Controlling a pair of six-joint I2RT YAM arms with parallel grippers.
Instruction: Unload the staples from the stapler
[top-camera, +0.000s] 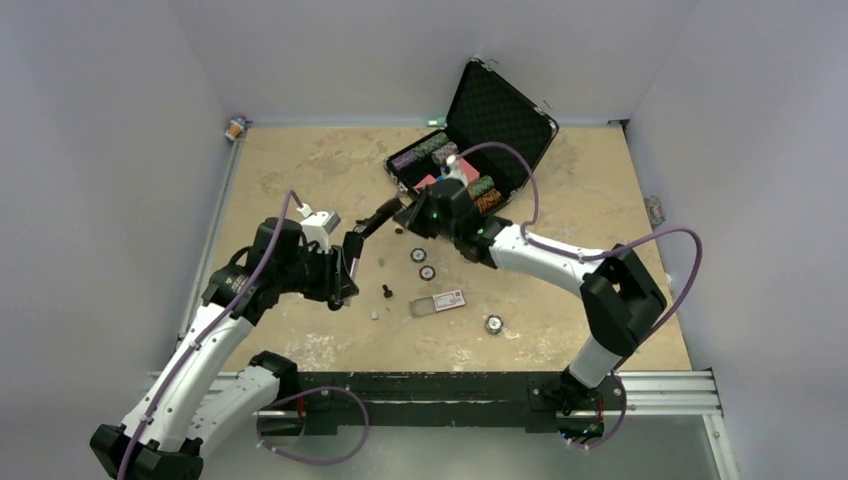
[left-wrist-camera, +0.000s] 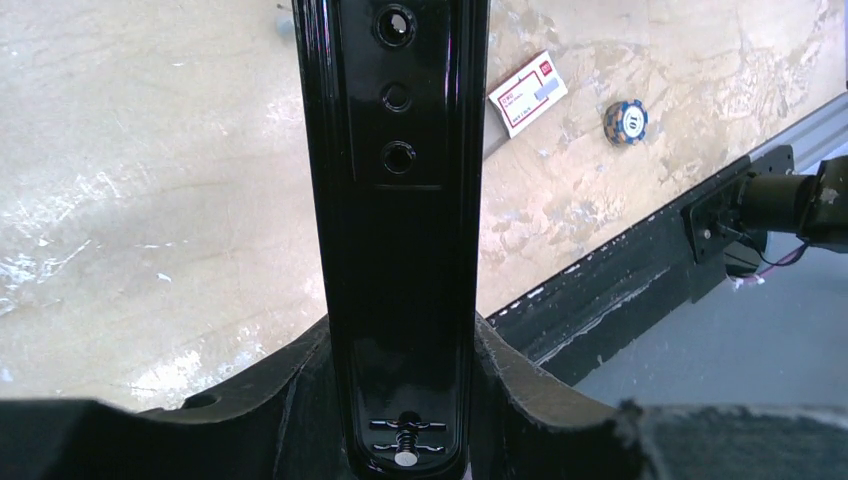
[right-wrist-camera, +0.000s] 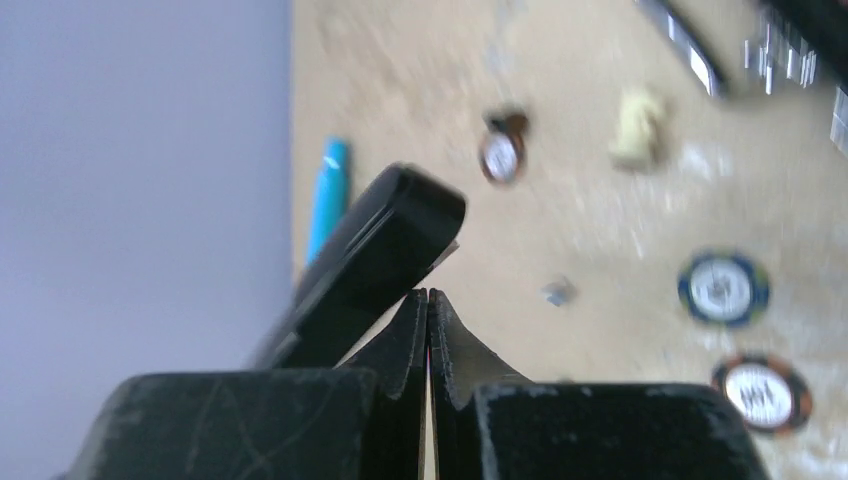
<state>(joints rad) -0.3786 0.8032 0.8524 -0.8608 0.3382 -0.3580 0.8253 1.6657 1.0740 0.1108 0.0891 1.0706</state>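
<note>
My left gripper (top-camera: 345, 268) is shut on the black stapler (top-camera: 372, 224) and holds it above the table, pointing up and to the right. In the left wrist view the stapler's glossy underside (left-wrist-camera: 397, 200) runs up between my fingers (left-wrist-camera: 290, 375). My right gripper (top-camera: 410, 215) is at the stapler's far end. In the right wrist view its jaws (right-wrist-camera: 428, 297) are pressed together, and the stapler's rounded end (right-wrist-camera: 395, 235) lies just beyond and left of the tips. Blurred small silver parts of the chip case show at the top right.
An open black case (top-camera: 500, 120) with poker chips stands at the back. Loose chips (top-camera: 419, 255) (top-camera: 493, 324), a small brown piece (top-camera: 387, 292) and a red-and-white box (top-camera: 450, 300) lie mid-table. The box (left-wrist-camera: 527, 93) and a chip (left-wrist-camera: 625, 121) show in the left wrist view.
</note>
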